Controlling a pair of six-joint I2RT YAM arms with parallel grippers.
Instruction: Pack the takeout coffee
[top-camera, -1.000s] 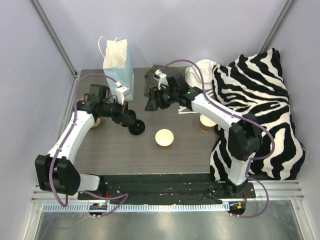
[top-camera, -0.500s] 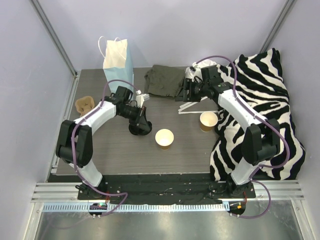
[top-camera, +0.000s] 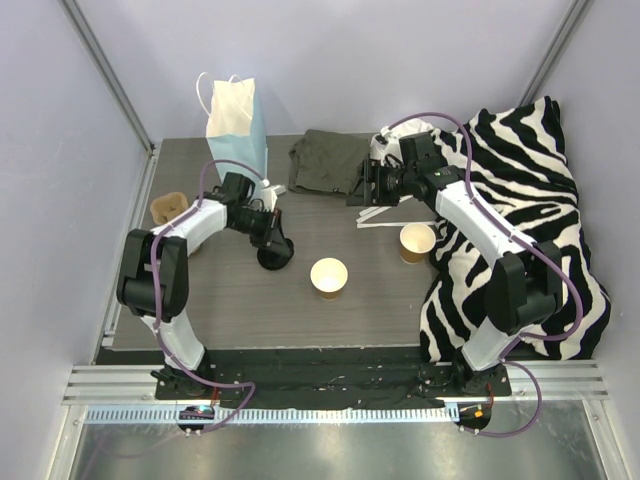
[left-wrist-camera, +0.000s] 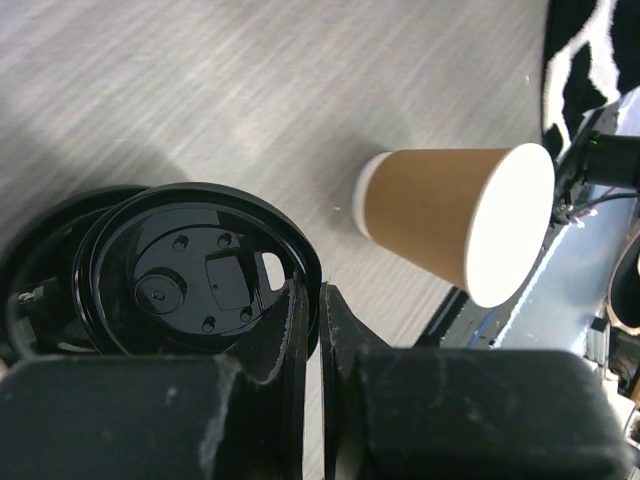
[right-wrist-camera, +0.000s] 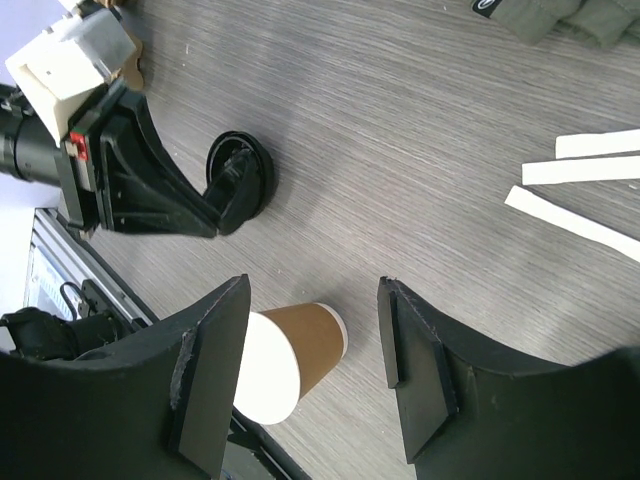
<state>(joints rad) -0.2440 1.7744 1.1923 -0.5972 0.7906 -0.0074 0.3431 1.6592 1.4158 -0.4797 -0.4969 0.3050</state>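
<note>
The left arm (top-camera: 195, 222) and right arm (top-camera: 470, 215) wear glossy white shells between black joint housings. Purple cables (top-camera: 228, 163) loop along each. The left end effector (left-wrist-camera: 310, 300) and right end effector (right-wrist-camera: 312, 300) are matte black, scuffed grey.

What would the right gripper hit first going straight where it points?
Probably bare table; the lidless cup shows low between its open jaws, so it might clip that first. Depth's unclear.
</note>
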